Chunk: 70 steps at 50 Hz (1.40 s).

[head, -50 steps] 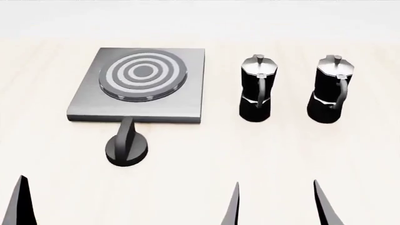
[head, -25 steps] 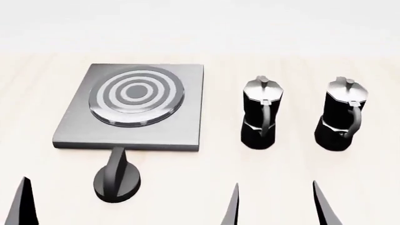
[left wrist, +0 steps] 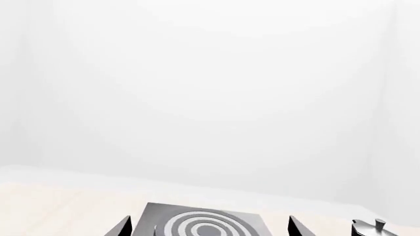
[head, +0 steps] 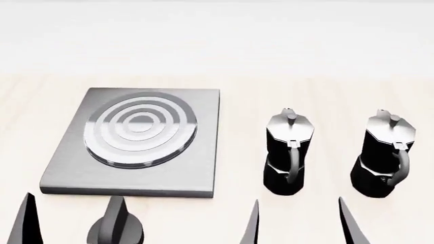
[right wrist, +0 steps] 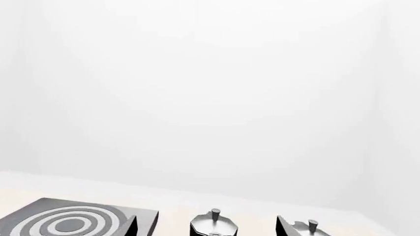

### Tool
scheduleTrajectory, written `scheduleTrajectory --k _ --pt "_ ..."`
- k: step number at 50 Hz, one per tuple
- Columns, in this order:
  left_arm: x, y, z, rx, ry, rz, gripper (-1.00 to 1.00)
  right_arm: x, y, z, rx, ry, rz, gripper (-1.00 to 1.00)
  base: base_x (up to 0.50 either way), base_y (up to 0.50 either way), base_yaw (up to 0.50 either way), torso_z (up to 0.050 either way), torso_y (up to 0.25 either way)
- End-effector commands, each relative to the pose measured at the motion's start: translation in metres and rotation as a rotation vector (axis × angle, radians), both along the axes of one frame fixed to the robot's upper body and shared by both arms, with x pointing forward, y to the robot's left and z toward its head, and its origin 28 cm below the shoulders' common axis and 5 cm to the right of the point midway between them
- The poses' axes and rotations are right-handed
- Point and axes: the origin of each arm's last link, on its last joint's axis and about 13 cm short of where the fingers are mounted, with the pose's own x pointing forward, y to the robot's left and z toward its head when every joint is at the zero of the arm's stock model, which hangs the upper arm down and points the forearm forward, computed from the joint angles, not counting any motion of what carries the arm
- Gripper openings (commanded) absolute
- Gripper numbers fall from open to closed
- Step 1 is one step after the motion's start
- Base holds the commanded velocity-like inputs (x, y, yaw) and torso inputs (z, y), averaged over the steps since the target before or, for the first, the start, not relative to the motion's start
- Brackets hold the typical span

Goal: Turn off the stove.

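The stove (head: 64,175) is a flat grey square plate with a ringed burner (head: 140,129), lying left of centre in the head view. Its black ridged knob (head: 115,227) stands just in front of the plate, cut by the picture's lower edge. In the left wrist view my left gripper (left wrist: 208,221) is open, and the stove (left wrist: 246,223) shows between and beyond its fingers. In the head view only one left fingertip (head: 27,216) shows. My right gripper (head: 298,202) (right wrist: 206,220) is open and empty, short of the pots. Neither gripper touches the knob.
Two black-and-silver moka pots (head: 288,152) (head: 385,157) stand upright to the right of the stove on the pale wooden table (head: 326,91). In the right wrist view one pot (right wrist: 215,226) sits between the fingers and the other (right wrist: 308,227) beside them. A white wall lies behind.
The head view has shifted, so the stove, knob and pots have slid down the picture and look nearer. The knob is now at the lower edge. The fingertips keep their places.
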Motion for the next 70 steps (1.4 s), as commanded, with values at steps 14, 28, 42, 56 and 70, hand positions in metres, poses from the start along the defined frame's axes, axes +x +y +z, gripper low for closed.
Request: scheduleTrajectory --k 14,28,42,56,70 --pt "0.0004 -0.0006 -0.0011 0.009 -0.003 0.001 1.00 0.0005 0.0001 0.0000 -0.001 0.003 -0.001 1.00 0.05 0.00 0.00 0.000 -0.021" --pt "0.0008 -0.0013 -0.0022 0.020 -0.005 0.002 1.00 0.0011 0.0002 -0.0006 0.002 0.009 0.001 1.00 0.00 0.00 0.00 0.000 -0.158" --pt "0.0015 -0.0010 -0.0027 0.016 -0.001 0.007 1.00 0.0011 0.0003 -0.0014 -0.002 0.013 0.001 1.00 0.00 0.00 0.00 0.000 -0.187" --pt "0.0003 -0.0012 -0.0031 0.015 0.000 0.004 1.00 0.0006 0.0003 -0.0020 -0.004 0.013 0.000 1.00 0.00 0.00 0.00 0.000 -0.182" --pt "0.0004 -0.0016 -0.0034 0.009 0.000 0.004 1.00 0.0008 0.0002 -0.0023 -0.005 0.015 0.001 1.00 0.00 0.00 0.00 0.000 -0.150"
